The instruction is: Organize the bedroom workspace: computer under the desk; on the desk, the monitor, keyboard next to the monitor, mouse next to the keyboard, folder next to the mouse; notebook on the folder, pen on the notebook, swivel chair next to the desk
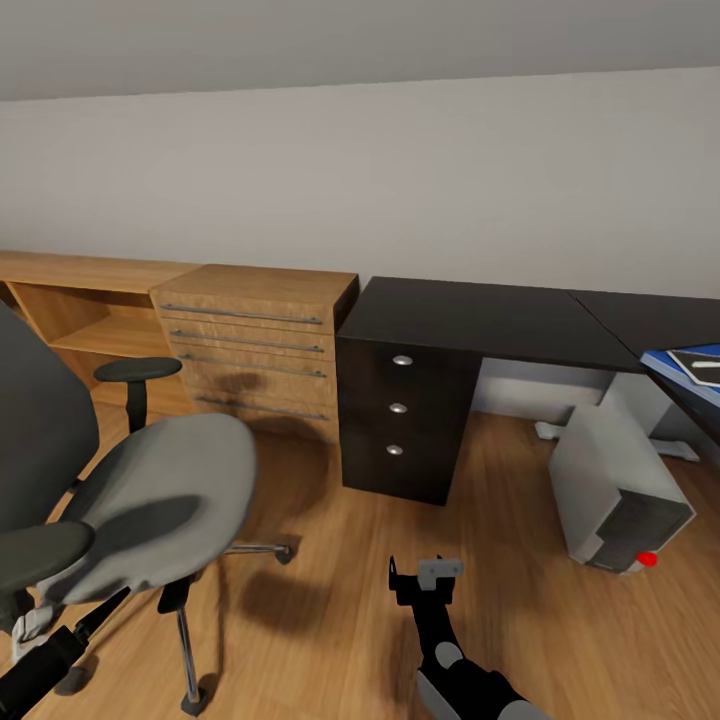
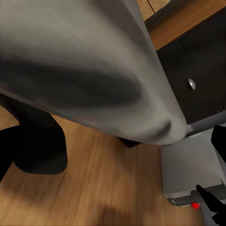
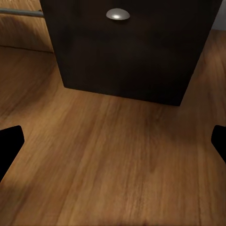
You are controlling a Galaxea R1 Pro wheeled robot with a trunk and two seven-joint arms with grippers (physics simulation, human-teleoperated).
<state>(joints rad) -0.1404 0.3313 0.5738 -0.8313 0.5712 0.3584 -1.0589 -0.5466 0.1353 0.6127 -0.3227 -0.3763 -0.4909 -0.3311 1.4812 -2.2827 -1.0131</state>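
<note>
Grey upholstery marks the swivel chair (image 1: 150,490), which stands on the wooden floor (image 1: 330,600) left of the table (image 1: 480,320), its seat bare. Blue folder (image 1: 680,362) lies on the table's right section; the computer (image 1: 615,490) stands beneath. Right end effector (image 1: 425,580) hovers with fingers apart before the drawers (image 3: 127,47). Left end effector state: cannot tell.

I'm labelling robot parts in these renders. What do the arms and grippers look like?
The right gripper is black, with two short fingers flanking a light-grey block; its arm has black and grey rounded segments. In the right wrist view the fingertips are plain black. The left arm is black with a light-grey clamp.
</note>
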